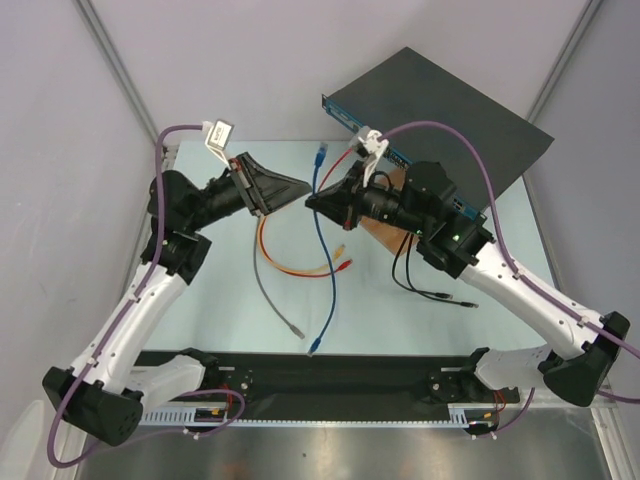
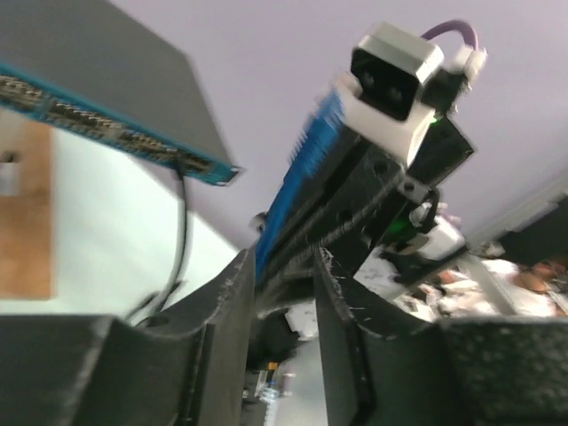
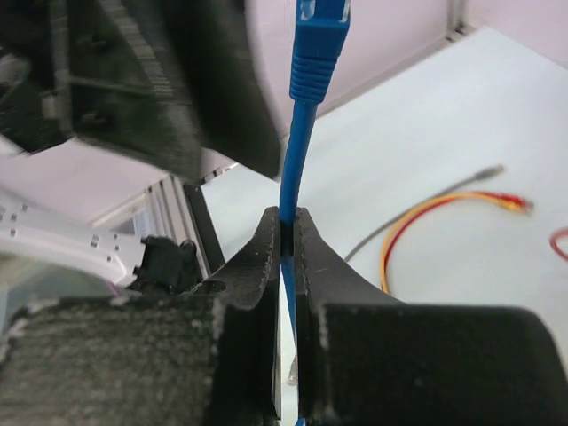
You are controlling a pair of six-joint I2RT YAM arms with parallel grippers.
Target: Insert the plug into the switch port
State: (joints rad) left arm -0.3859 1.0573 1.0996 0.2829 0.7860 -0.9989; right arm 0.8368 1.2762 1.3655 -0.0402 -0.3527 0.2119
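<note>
Between the two arms, over the middle of the counter [image 1: 230,330], the right gripper [image 3: 286,222] is clamped tight on the blue cable [image 3: 297,160] a little below its plug [image 3: 318,44]. That leaves the plug standing free beyond the fingertips, probably so its tip can be steered. The left gripper [image 2: 282,262] sits just left of it with its jaws narrowly parted. The cable runs at the gap, but the blur hides whether it touches a finger; it looks like a loose guide, not a grip.

Farther out, the switch [image 1: 450,115] lies at the far right, set at an angle, its blue front face [image 1: 342,110] turned toward the arms. The plug is short of that face and off its left end, so it must travel right and far to meet a socket. A wooden board [image 1: 385,228] sits under the right wrist. Orange [image 1: 290,270], grey [image 1: 270,295] and black [image 1: 420,290] cables lie loose on the near side. Room is tight between the two grippers, open toward the near and far sides.
</note>
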